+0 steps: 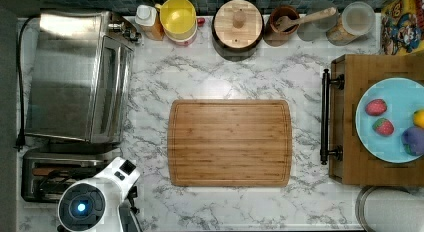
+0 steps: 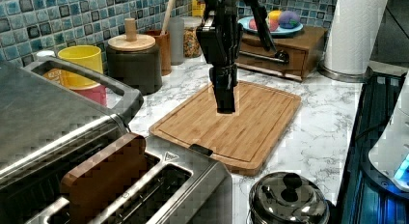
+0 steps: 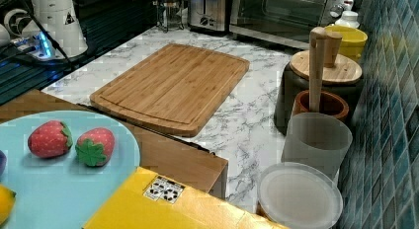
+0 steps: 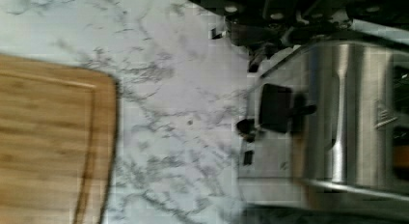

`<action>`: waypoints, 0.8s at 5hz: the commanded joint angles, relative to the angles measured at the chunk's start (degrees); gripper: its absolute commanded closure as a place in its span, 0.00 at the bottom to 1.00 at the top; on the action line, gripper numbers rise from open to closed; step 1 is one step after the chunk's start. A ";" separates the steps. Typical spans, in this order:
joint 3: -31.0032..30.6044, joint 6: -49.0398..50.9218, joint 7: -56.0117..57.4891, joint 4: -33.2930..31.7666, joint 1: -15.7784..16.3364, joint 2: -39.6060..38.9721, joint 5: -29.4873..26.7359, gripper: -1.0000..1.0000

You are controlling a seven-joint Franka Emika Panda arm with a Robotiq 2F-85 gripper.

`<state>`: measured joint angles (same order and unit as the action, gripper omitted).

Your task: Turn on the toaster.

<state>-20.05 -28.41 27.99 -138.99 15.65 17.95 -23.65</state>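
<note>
The toaster (image 1: 50, 176) is a small steel box at the top view's lower left, in front of the big toaster oven (image 1: 75, 77). In the left view the toaster (image 2: 183, 185) fills the near foreground, with a brown slice (image 2: 103, 178) standing in one slot and its black lever (image 2: 200, 149) on the end facing the board. The wrist view looks down on the lever (image 4: 277, 108) and a small black knob (image 4: 245, 127) beside it. My gripper (image 2: 225, 107) hangs pointing down in the air, above and apart from the toaster's lever end. My arm (image 1: 95, 202) covers the toaster's corner.
A wooden cutting board (image 1: 230, 142) lies mid-counter. Jars, a yellow bowl (image 1: 178, 17) and a lidded canister (image 1: 238, 24) line the tiled back wall. A wooden box carries a blue plate (image 1: 395, 99) of toy fruit. A steel pot lid (image 2: 288, 200) sits beside the toaster.
</note>
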 commanded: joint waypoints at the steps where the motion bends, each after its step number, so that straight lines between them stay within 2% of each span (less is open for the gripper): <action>1: -3.35 -7.94 -9.12 5.83 -0.15 -7.17 -0.90 1.00; 2: -6.39 -10.70 -12.16 7.08 -2.75 -7.38 0.81 1.00; 4: -6.61 -9.59 -13.06 9.31 -2.76 -12.60 2.17 1.00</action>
<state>-25.57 -39.84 16.98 -138.09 12.82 5.34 -23.19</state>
